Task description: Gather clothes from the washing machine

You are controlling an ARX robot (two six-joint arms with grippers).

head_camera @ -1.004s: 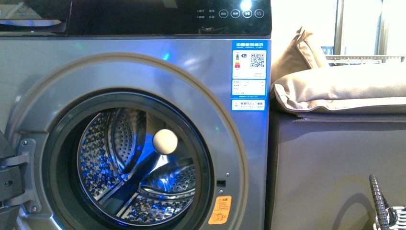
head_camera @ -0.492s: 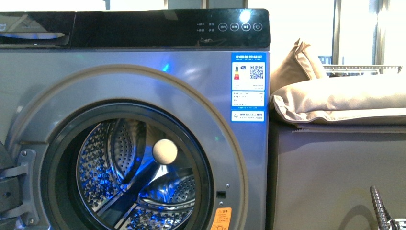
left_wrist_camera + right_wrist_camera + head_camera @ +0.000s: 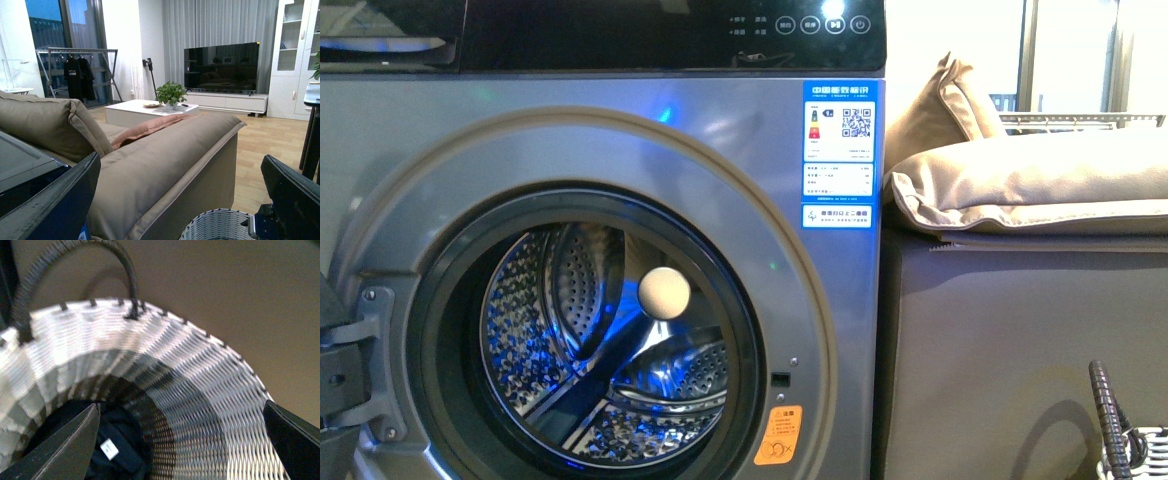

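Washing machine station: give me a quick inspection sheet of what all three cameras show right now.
Surface: wood floor in the left wrist view.
Washing machine: door open, drum shows no clothes; a pale ball is seen in the opening.
Clothes: dark garment with white label lying at the bottom of the woven basket.
Clutter: nothing seen.
Left gripper: open, empty, near the washing machine.
Right gripper: open, empty, over the basket.
Cables: nothing seen.
Surroundings: beige sofa beside the machine; TV, potted plant, clothes rack beyond.
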